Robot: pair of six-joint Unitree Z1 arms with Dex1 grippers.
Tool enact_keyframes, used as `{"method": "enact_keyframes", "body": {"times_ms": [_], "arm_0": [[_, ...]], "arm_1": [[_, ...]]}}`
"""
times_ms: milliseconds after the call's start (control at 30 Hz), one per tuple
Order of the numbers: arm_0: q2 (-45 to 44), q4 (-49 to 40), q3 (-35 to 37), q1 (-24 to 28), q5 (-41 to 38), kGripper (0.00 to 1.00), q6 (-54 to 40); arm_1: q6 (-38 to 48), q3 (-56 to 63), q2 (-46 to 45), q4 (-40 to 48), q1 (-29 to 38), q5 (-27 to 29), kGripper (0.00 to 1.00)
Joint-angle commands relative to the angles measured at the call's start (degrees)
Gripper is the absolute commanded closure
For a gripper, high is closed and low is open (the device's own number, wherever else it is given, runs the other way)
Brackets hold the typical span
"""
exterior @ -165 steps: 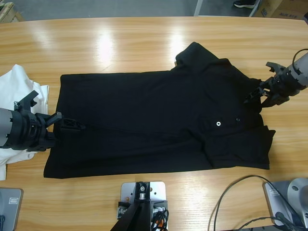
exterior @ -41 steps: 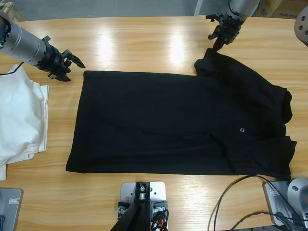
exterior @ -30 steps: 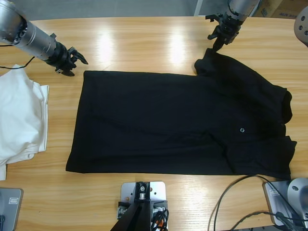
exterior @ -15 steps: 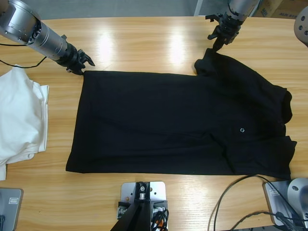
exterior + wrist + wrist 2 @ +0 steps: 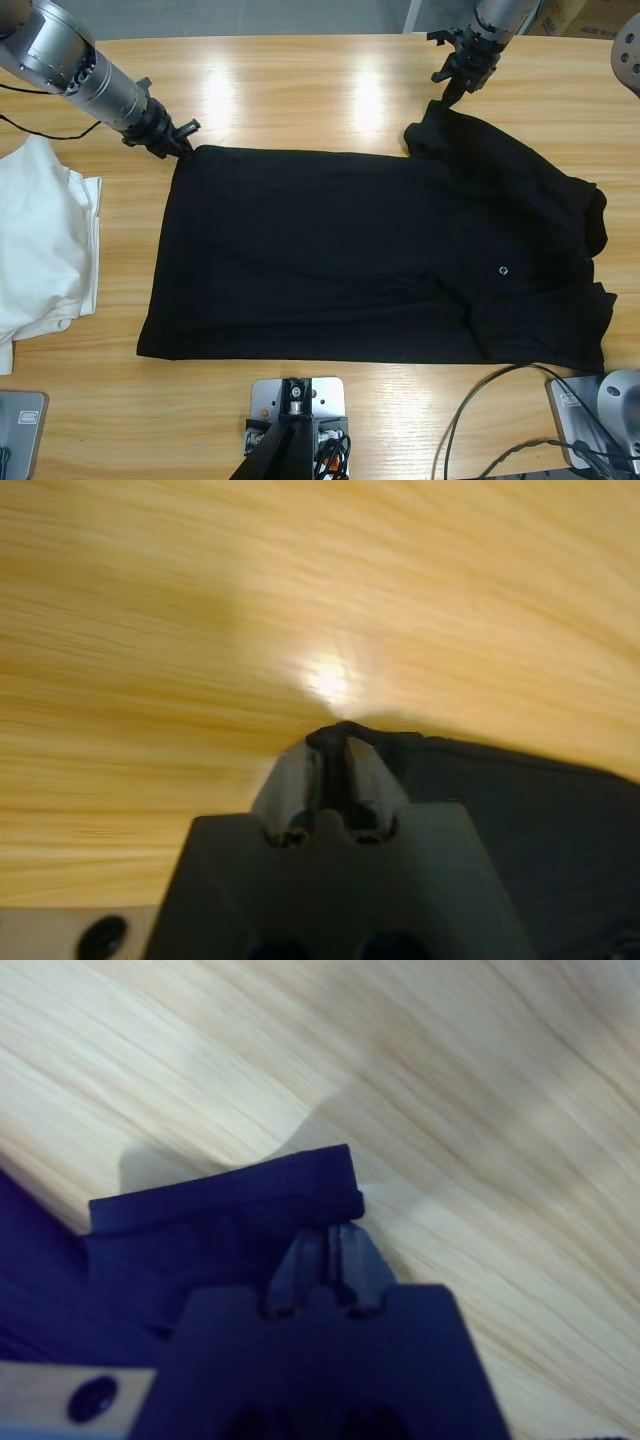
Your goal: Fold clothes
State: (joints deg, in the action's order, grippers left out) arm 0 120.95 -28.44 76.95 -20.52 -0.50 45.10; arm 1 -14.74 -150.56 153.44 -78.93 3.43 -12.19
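The left gripper (image 5: 183, 139) had its jaws nearly together, pinching the hem corner of the black polo (image 5: 380, 250) at 10 o'clock on the table (image 5: 300, 90). The right gripper (image 5: 449, 82) was also narrow, its jaws closed on the sleeve edge at 1 o'clock. The polo lay flat across the middle of the table. A pile of white shirts (image 5: 40, 250) rested at 9 o'clock, apart from the polo.

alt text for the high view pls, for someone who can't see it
A black polo shirt lies spread flat on a wooden table. The left gripper is at its top-left corner and the right gripper at its upper sleeve. White clothes are piled at the table's left edge.
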Motion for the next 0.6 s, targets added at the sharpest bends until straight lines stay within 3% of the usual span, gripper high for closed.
{"method": "enact_keyframes", "body": {"times_ms": [33,300,600], "arm_0": [[4.0,-2.8,-0.9,-1.2,1.2,1.000,-2.7],[0.3,-3.6,-0.9,-1.2,1.4,1.000,-2.8],[-6.3,-6.3,-3.5,-1.8,1.3,1.000,-4.9]], "arm_1": [[-0.3,0.6,1.2,-1.5,-0.2,-0.9,1.000],[0.1,3.4,-4.3,-1.9,-0.2,-3.9,1.000],[0.6,16.4,-16.6,-2.0,0.6,-4.0,1.000]]}}
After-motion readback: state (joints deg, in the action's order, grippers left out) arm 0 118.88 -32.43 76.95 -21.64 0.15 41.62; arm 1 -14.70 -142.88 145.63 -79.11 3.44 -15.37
